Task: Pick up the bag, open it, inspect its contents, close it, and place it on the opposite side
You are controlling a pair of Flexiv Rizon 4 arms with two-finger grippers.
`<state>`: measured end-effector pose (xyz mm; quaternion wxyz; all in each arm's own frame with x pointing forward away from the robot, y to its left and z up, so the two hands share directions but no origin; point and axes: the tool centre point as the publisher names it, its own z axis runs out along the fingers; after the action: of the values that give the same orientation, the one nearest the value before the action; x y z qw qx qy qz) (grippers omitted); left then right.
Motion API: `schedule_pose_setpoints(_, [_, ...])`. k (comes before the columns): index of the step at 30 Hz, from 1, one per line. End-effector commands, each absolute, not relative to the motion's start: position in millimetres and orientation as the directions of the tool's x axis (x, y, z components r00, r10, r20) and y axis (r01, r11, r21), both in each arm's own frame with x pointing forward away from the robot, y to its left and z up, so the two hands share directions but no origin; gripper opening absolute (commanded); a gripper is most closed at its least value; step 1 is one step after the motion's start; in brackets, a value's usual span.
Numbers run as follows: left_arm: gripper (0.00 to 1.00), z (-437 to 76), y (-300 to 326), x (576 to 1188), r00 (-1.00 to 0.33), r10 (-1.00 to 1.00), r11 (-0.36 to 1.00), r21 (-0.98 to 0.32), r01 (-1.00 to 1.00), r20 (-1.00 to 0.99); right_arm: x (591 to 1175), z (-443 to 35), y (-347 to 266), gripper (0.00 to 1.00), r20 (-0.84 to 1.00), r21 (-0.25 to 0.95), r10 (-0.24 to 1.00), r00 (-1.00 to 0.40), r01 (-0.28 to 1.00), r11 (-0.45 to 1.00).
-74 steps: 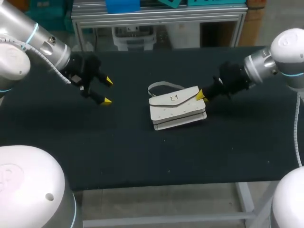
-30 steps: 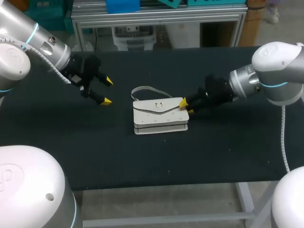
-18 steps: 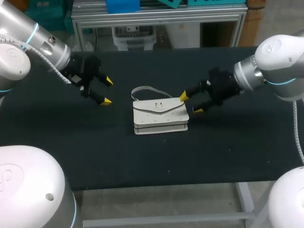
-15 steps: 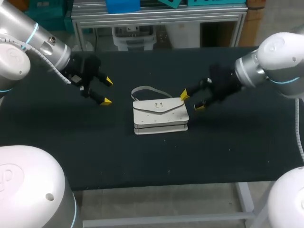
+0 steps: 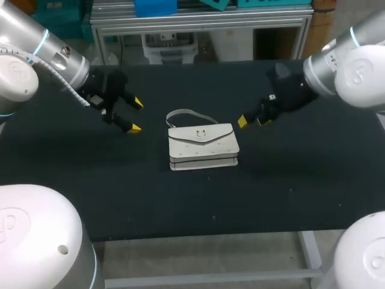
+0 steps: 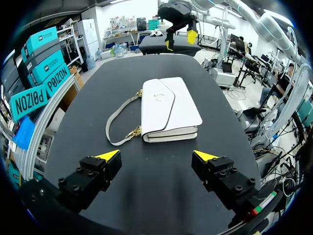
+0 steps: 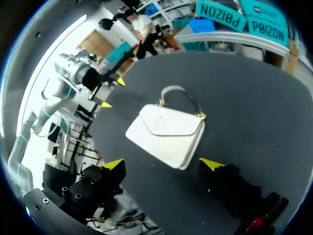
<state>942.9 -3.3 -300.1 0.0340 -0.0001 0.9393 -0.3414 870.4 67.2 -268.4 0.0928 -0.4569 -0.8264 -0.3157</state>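
Right now, from my console, the dark bench [image 5: 180, 205] carries one thing: the white bag [image 5: 203, 146], lying flat about midway between the near and far edges and about at the middle from left to right. Its flap is folded down and faces up, with a small ring clasp [image 5: 200, 133] at the centre of the flap. Nothing is touching the bag.

On the bag's far side, its thin pale strap [image 5: 183, 114] lies in a loop on the bench, bending out to the far left. In the left wrist view I can see gold-coloured fittings where the strap meets the bag's body.

A bit farther back and to the right, my right end effector [image 5: 252, 121] hangs just off the bag's far right corner, apart from it. Its two yellow-tipped fingers are spread and hold nothing. From its own wrist camera the bag sits ahead of the spread fingers, not between them.

At about the same depth on the left, my left end effector [image 5: 136, 115] sits well clear of the bag, off its far left corner. Its fingers are also spread wide, with nothing between them. Its wrist camera looks across the bench at the bag, with the strap loop on the left side, and the right end effector shows beyond the bag.
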Motion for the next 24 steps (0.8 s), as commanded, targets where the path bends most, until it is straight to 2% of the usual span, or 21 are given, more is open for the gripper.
schedule_pose_setpoints(1, [1.0, -301.0, -3.3, 942.8, -0.998, -0.023, 0.765, -0.644, 0.024, -0.066, 867.1, -265.9, 70.3, 1.0, 0.149, 0.448, 0.767, -0.624, 0.734, 0.511])
schedule_pose_setpoints(5, [1.0, -301.0, -3.3, 942.8, -0.998, -0.023, 0.765, -0.644, 0.024, -0.066, 867.1, -265.9, 70.3, 1.0, 0.149, 0.448, 0.767, -0.624, 0.734, 0.511])
schedule_pose_setpoints(6, [1.0, -301.0, -3.3, 942.8, -0.998, -0.023, 0.765, -0.644, 0.024, -0.066, 869.3, -267.1, 82.9, 1.0, 0.041, 0.451, 0.75, -0.66, 0.682, 0.576])
schedule_pose_setpoints(10, [1.0, -297.1, -16.0, 933.1, -0.982, 0.096, 0.751, -0.635, 0.179, -0.163, 861.5, -275.6, 97.0, 1.0, -0.115, 0.489, 0.592, -0.798, 0.473, 0.733])
schedule_pose_setpoints(13, [1.0, -292.1, -20.2, 928.4, -0.963, 0.153, 0.741, -0.618, 0.26, -0.222, 852.1, -283.6, 97.6, 1.0, -0.182, 0.491, 0.5, -0.847, 0.362, 0.793])
schedule_pose_setpoints(19, [1.0, -286.8, -33.5, 927.6, -0.922, 0.252, 0.733, -0.564, 0.381, -0.295, 845.7, -292.7, 87.1, 1.0, -0.261, 0.494, 0.407, -0.876, 0.241, 0.835])
schedule_pose_setpoints(24, [1.0, -286.0, -46.3, 927.4, -0.898, 0.297, 0.709, -0.556, 0.434, -0.324, 834.6, -294.0, 85.5, 1.0, -0.378, 0.441, 0.294, -0.878, 0.108, 0.891])
